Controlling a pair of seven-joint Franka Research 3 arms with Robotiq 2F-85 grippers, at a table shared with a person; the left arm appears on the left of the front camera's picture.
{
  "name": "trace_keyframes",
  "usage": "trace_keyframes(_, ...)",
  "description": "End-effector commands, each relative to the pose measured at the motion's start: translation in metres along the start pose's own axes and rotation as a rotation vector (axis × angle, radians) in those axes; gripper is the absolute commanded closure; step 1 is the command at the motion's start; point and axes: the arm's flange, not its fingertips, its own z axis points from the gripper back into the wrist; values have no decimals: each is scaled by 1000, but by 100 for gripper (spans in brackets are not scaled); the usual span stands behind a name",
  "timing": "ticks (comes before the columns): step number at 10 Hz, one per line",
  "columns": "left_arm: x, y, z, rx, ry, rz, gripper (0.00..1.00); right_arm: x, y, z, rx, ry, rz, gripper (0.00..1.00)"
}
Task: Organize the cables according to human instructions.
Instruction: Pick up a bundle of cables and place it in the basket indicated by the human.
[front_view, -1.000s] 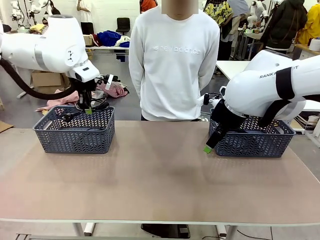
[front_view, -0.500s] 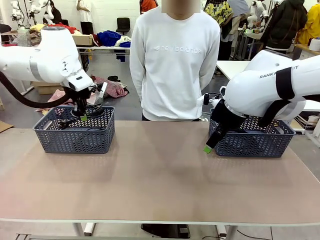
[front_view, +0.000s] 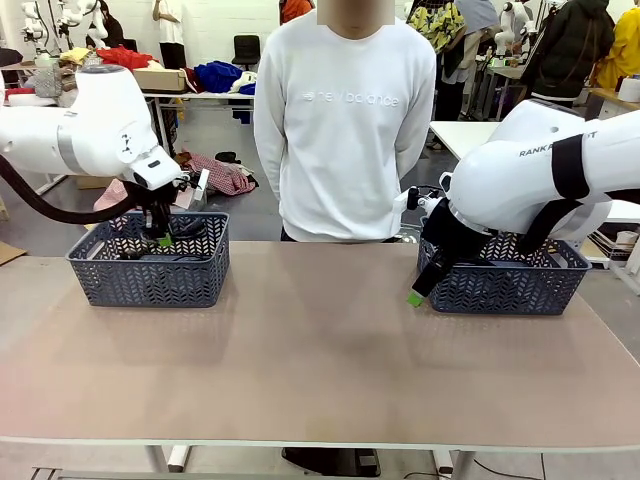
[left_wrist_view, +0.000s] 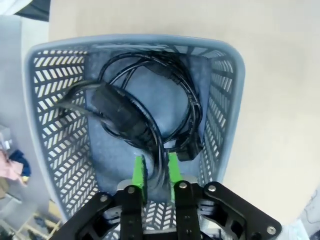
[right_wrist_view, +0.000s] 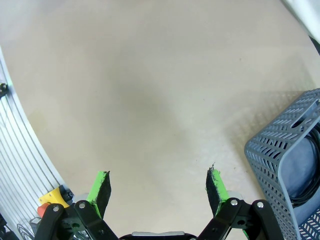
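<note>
Left gripper: The black two-finger left gripper (left_wrist_view: 155, 172) with green pads hangs inside the grey perforated plastic basket on the robot's left (front_view: 150, 272), its pads parting around a strand of the thin black coiled cable (left_wrist_view: 150, 107); the cord runs straight up between them and looks loose.

Cable: In the left wrist view the coil lies on the basket floor, a chunky black plug (left_wrist_view: 120, 115) across its middle and a second dark connector (left_wrist_view: 187, 149) just beside the fingers. Whether one coil or two lie there cannot be told.

Right gripper: The matching right gripper (right_wrist_view: 157, 187) hangs with its pads wide apart, holding nothing, over bare tan tabletop (right_wrist_view: 150, 90) just beside the second grey perforated basket (front_view: 505, 285). A loop of black cord (right_wrist_view: 307, 192) shows inside that basket in the right wrist view.

Person: A person in a white sweatshirt (front_view: 345, 120) stands at the far side between the baskets, arms behind the back; no pointing hand is visible.

Stage: Judging by the coil's position, the cable is in its basket with the grip now opening.

Risk: If the arm lifts before the pads part fully, a strand still caught on the fingers would likely drag the coil up, unwind it or snag a plug in the basket's mesh wall, perhaps tipping the light basket.
</note>
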Motion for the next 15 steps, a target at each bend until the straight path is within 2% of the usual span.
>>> trace_keyframes(1, -6, -3, -4, 10, -23, 17, 47, 0, 0, 0, -2, -1, -1, 0)
trace_keyframes(2, -6, -1, -2, 7, -33, 25, 64, 0, 0, 0, -2, -1, -1, 0)
trace_keyframes(3, -5, 1, 1, 3, -28, 28, 27, 0, 0, 0, -2, -1, -1, 0)
trace_keyframes(4, -4, 3, 5, -11, -39, 29, 45, 0, 0, 0, -2, -1, -1, 0)
trace_keyframes(5, -4, 5, 8, -26, -40, 29, 8, 0, 0, 0, -2, -1, -1, 0)
trace_keyframes(6, -3, 7, 11, -38, -48, 34, 26, 0, 0, 0, -2, -1, -1, 0)
trace_keyframes(7, -2, 9, 12, -53, -39, 35, 0, 0, 0, 0, -2, -1, -1, 0)
trace_keyframes(8, -1, 11, 12, -64, -34, 37, 6, 0, 0, 0, -2, -1, -1, 0)
trace_keyframes(9, 0, 12, 14, -75, -34, 38, 0, 0, 0, 0, -2, -1, -1, 0)
trace_keyframes(12, 1, 12, 15, -97, -44, 44, 0, 0, 0, 0, -2, -1, -1, 0)
trace_keyframes(13, 2, 10, 15, -76, -66, 99, 0, 0, 0, 0, -2, -1, -1, 0)
trace_keyframes(14, 5, 1, 14, -84, -71, 209, 0, 0, 0, 0, -2, -1, -1, 0)
trace_keyframes(15, 3, 9, 13, -80, -27, 46, 0, 0, 0, 0, -2, -1, -1, 0)
